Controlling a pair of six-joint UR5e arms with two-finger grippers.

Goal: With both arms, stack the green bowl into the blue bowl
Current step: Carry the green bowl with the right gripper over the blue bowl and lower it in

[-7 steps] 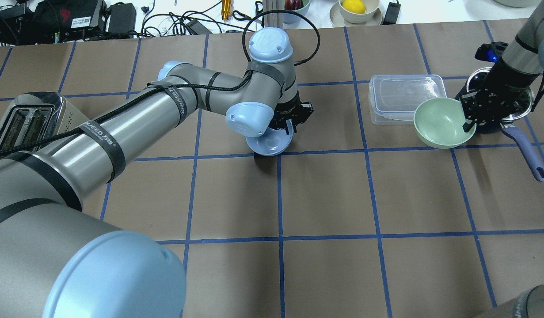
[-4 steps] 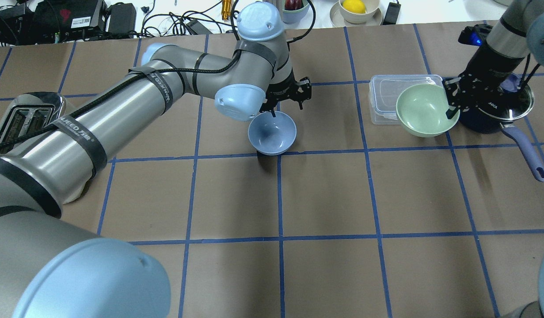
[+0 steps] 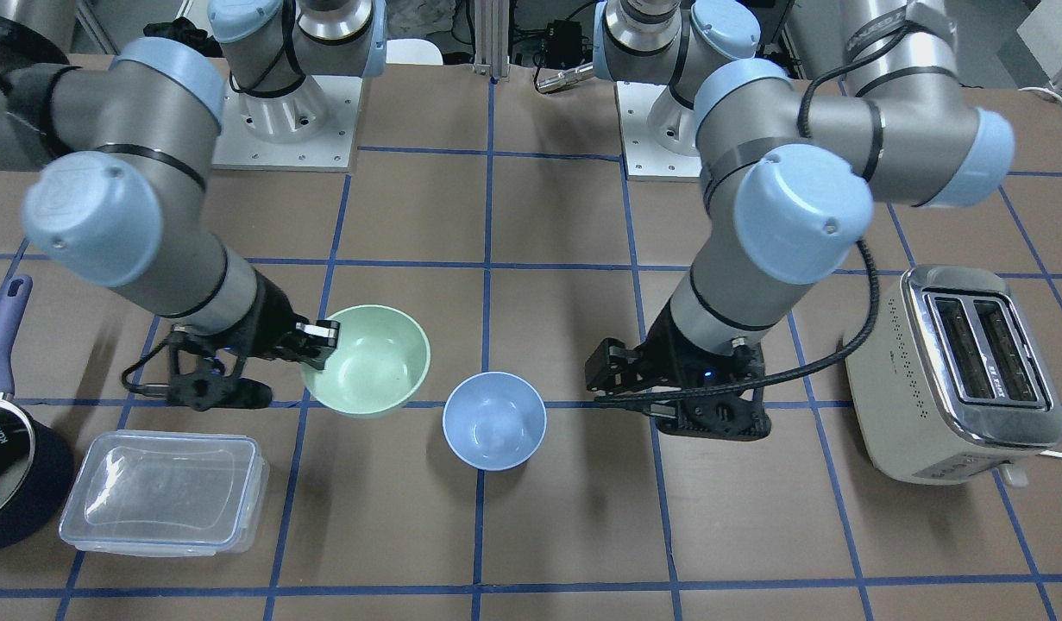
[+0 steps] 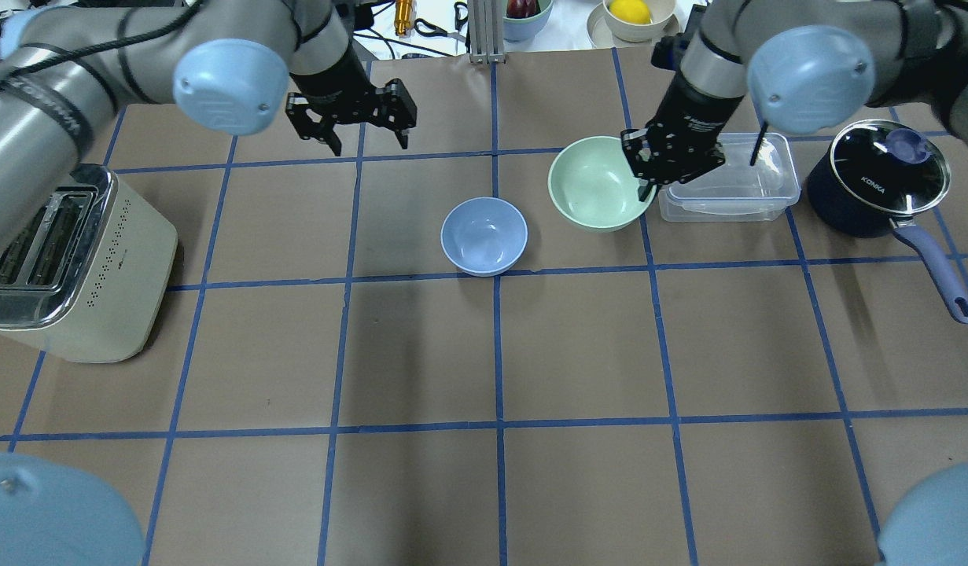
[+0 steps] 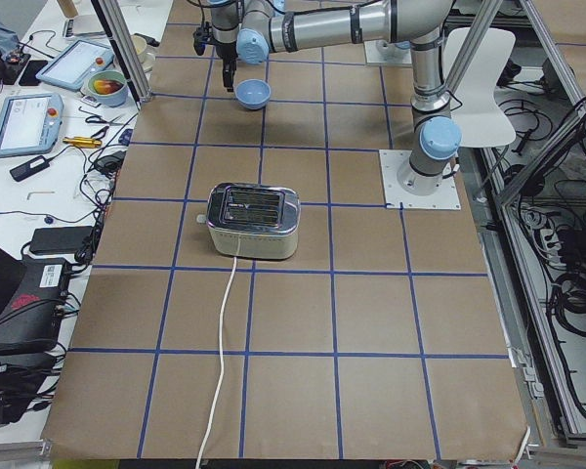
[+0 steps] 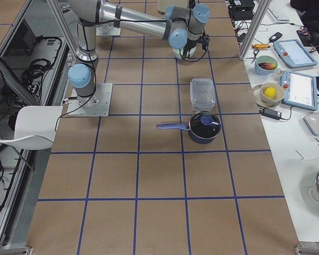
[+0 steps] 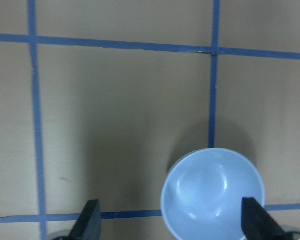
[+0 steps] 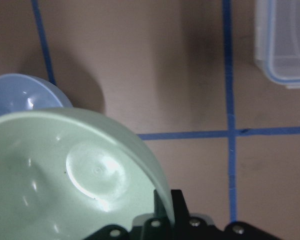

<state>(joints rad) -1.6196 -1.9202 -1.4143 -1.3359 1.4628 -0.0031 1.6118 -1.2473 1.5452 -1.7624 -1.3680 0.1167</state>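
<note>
1. Step in hand: you are carrying the green bowl (image 4: pixel 598 185) toward the blue bowl (image 4: pixel 484 234). The two are not yet stacked.
2. Green bowl: upright and mouth up, just beside the blue bowl on its right-arm side. It looks lifted clear of the table (image 4: pixel 578 338), and in the right wrist view the blue bowl shows below and beyond its rim.
3. Right gripper (image 4: pixel 647 174): its fingers (image 3: pixel 323 331) are narrow and pinch the green bowl's rim on the side away from the blue bowl, one inside the wall and one outside.
4. Blue bowl: upright and empty on the table near the centre, with nothing touching it.
5. Left gripper (image 4: pixel 369 145): the fingers (image 7: pixel 91 221) are spread wide and hold nothing. It hangs well apart from the blue bowl, on the far side of the table.
6. Nearby: the clear container (image 4: pixel 727 185) sits just behind the right gripper.
7. Next move, as judged:
   - Slide the green bowl sideways until it is centred over the blue bowl.
   - Keep it level and lower it until it seats, then spread the right fingers.
   - Watch that the outer finger clears the blue rim.
</note>
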